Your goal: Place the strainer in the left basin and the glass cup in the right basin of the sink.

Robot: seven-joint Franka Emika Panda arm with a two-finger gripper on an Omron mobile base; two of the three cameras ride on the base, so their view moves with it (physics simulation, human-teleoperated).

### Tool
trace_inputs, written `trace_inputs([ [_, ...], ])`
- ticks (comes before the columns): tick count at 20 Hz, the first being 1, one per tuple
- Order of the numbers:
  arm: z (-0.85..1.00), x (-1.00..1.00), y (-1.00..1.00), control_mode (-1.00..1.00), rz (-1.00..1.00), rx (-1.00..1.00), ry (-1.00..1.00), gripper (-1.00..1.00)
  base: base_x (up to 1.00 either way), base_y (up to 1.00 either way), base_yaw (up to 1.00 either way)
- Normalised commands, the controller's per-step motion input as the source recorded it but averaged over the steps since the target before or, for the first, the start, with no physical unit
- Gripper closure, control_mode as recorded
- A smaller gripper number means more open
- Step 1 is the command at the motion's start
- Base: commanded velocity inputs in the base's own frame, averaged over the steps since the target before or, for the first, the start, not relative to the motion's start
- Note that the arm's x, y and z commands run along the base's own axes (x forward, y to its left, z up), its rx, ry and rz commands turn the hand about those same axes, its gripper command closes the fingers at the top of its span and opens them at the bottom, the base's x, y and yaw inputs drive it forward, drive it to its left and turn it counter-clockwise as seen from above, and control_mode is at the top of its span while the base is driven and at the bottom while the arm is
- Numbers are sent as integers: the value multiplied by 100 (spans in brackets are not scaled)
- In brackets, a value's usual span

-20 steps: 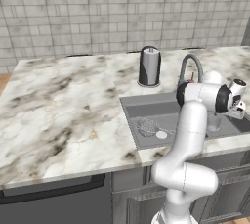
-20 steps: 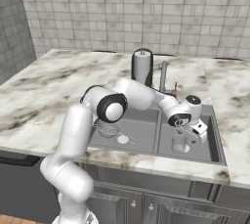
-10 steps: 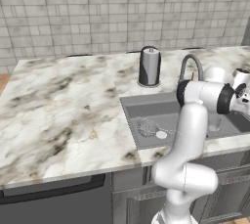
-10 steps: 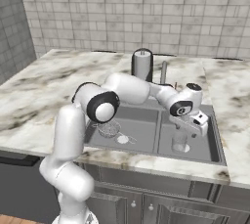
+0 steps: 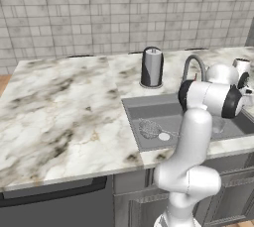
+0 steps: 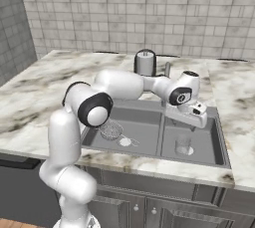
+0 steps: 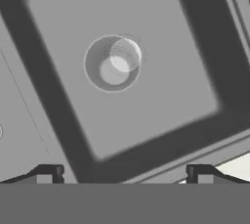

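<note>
One hand [image 6: 196, 121], fingers spread wide and gripping nothing, is hovering over the right basin [image 6: 211, 132]. One glass cup [image 6: 183, 146] is standing upright on that basin's floor, directly below the hand, over the one white drain [image 7: 124, 55] as the hand view shows it. One strainer [image 6: 111, 131] is lying in the left basin [image 6: 144, 130], its wire handle reaching past a second white drain [image 6: 125, 142]. Two basins are making up one sink [image 5: 130, 104], with one faucet [image 5: 193, 65] behind. One dark canister [image 5: 151, 67] is standing on the marble tabletop [image 5: 64, 107].
</note>
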Motion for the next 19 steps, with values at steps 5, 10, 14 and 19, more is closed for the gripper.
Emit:
trace_inputs([
  [5,37,-20,40,-100,11,0,0,-100,0,0,0],
  [10,34,-22,37,-100,12,0,0,-100,0,0,0],
  [14,30,-28,41,-100,10,0,0,-100,0,0,0],
  [19,25,-31,39,-100,8,0,0,-100,0,0,0],
])
